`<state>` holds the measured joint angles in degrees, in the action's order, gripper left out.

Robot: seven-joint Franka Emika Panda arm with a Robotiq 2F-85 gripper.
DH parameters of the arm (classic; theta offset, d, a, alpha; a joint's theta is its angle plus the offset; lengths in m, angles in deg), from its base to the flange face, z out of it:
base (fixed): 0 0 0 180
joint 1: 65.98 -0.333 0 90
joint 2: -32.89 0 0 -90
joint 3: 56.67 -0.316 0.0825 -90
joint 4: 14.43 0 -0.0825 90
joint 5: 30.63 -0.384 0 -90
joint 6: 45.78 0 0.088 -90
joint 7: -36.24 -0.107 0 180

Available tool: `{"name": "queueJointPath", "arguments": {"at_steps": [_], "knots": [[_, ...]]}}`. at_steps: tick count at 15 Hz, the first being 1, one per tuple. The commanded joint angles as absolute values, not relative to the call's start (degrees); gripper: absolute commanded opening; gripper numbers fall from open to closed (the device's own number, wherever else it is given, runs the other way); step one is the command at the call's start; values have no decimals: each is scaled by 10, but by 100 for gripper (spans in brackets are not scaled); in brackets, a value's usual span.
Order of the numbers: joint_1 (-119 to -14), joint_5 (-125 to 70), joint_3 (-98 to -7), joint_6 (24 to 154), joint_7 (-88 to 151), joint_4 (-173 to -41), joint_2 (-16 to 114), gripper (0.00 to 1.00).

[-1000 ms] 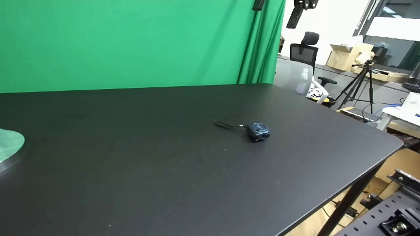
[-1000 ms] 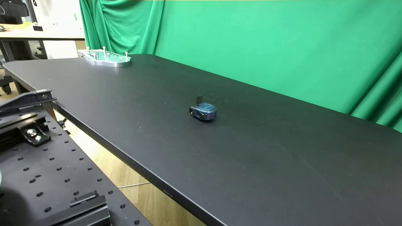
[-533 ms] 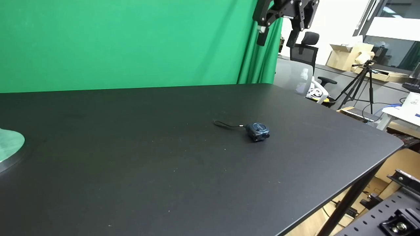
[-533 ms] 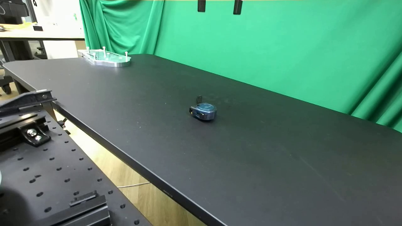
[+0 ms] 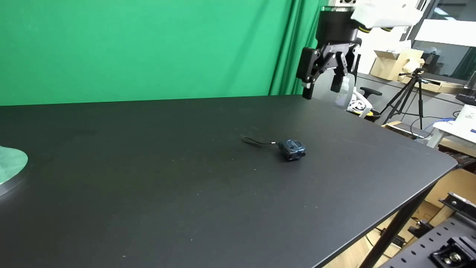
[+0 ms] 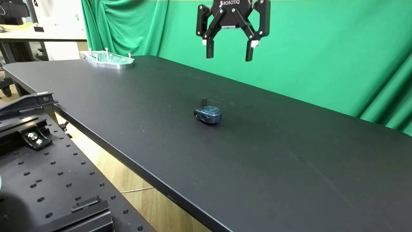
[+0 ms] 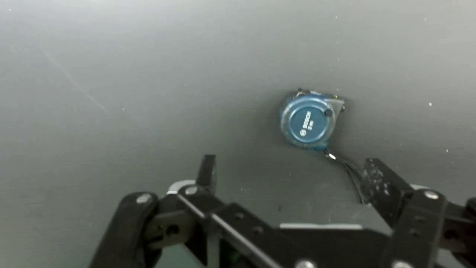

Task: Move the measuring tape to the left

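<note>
Nearest, at the left in an exterior view, lay a dark perforated plate [image 6: 83, 183], and past it ran the black bench [image 6: 273, 161]. Near the middle of that bench, well in from the near edge, sat the measuring tape [image 6: 208, 115], blue and dark, lying flat with its round BOSCH face up. I took it for a light load, though dense for its bulk, and hard-shelled: it would not give when squeezed and ought to survive a firm pinch. The worry was the curved wall, smooth enough, I guessed, to slip out of a shallow or off-centre hold. A thin dark cord [image 5: 264, 143] trailed from it; that looked limp, a poor thing to lift by and likely to drag or get caught under a finger. The sound hold, to my mind, was the 2 fingers [image 6: 210, 50] low on the tape's opposite walls, across its middle, clear of the cord. The hand [image 6: 229, 58] hung high above the bench, well apart from the tape, fingers spread and grasping nothing, so the move left looked not yet begun. Farther off, at the far left, stood a pale green, shiny-edged piece [image 6: 111, 65] whose use I could not tell, and beyond it all hung the green curtain [image 6: 289, 48].
</note>
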<state>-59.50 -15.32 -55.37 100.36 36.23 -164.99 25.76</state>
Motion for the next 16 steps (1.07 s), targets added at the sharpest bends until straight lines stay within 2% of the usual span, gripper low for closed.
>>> {"name": "queueJointPath", "arguments": {"at_steps": [1, 8, 16], "knots": [[-596, -114, -549, 1008, 357, -1657, 290, 100], [-605, -140, -546, 1010, 370, -1654, 294, 100], [-610, -149, -542, 1043, 374, -1621, 393, 100]]}}
